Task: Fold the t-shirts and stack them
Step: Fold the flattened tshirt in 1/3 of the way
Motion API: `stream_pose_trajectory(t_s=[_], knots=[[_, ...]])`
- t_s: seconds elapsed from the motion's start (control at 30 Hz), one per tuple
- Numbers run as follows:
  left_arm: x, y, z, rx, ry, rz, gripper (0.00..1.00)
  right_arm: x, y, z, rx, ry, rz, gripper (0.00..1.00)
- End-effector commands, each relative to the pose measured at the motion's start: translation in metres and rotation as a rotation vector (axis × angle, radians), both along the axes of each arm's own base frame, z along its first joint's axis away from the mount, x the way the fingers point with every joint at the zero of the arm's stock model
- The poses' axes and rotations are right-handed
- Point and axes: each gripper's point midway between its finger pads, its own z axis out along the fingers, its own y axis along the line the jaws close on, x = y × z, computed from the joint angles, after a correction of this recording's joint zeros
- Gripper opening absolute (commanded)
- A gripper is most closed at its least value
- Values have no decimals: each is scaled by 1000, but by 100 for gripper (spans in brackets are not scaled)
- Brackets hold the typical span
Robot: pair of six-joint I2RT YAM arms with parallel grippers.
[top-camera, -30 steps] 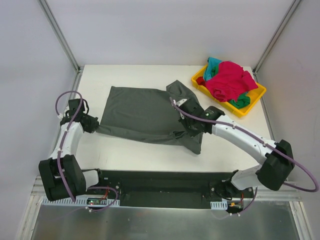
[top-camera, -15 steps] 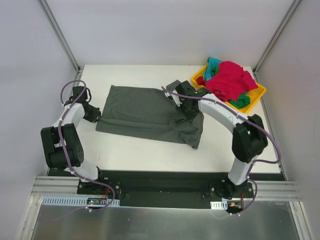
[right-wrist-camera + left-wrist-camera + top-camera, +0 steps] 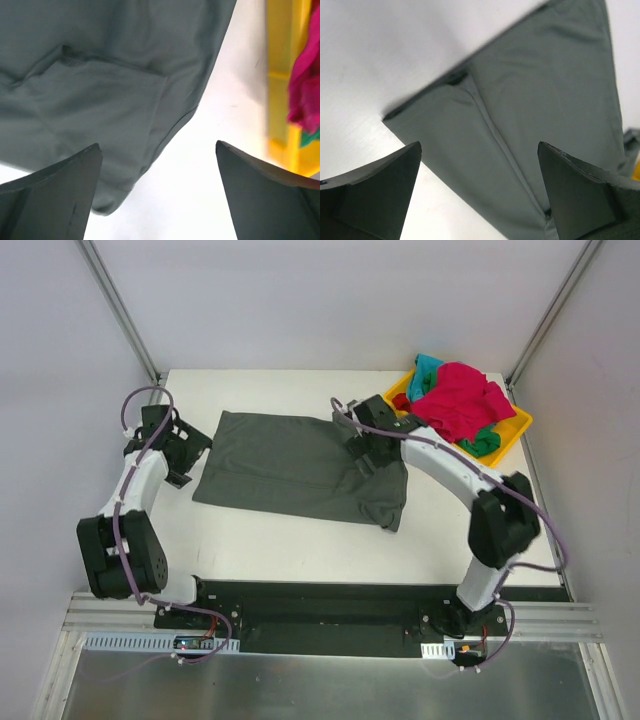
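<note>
Poised over dark grey cloth t-shirt (image 3: 290, 465) on white counter (image 3: 300, 540)
With left pincer (image 3: 477, 150) and right pincer (image 3: 157, 150) both parted, empty, at opposite ends.

There is one grey t-shirt (image 3: 290, 468) and one yellow bin (image 3: 513, 438). Its coloured shirts (image 3: 458, 400) are too tangled to count. Left end effector (image 3: 192, 451) and right end effector (image 3: 367, 455) make two.

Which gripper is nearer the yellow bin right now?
Right. The right gripper hangs open over the bin-side end of the grey shirt, close to the yellow bin. The left gripper, also open, is beside the shirt's opposite end, the whole shirt between it and the bin.
</note>
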Motion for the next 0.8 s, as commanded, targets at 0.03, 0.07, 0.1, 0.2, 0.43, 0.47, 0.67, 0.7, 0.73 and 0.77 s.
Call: stream_pose_trajectory(t_s=[0.03,0.07,0.1,0.2,0.43,0.47,0.67,0.7,0.73,0.77], knots=[[-12,-53,14,-31,-59,-253,99,-77,0,8,354,27,-233,98],[-12,-64,10,-32,-54,-301,99,-93,-3,-3,379,66,-257,98],[-12,-70,4,-29,-39,-324,99,-106,-6,-9,402,93,-277,98],[-16,-78,-18,-50,22,-369,99,-144,-20,-35,450,168,-427,96],[-21,-72,-56,-32,115,-365,99,-164,-18,-69,544,228,-592,86],[-21,-71,-61,-25,126,-369,99,-161,-17,-73,538,223,-587,77],[-26,-59,-80,-35,183,-340,99,-151,-22,-89,445,229,-568,54],[-26,-55,-81,-35,183,-330,99,-152,-21,-91,437,245,-563,49],[-27,-52,-81,-30,186,-321,99,-153,-21,-93,430,259,-556,39],[-27,-49,-81,-21,186,-313,99,-154,-22,-96,416,265,-553,31]])
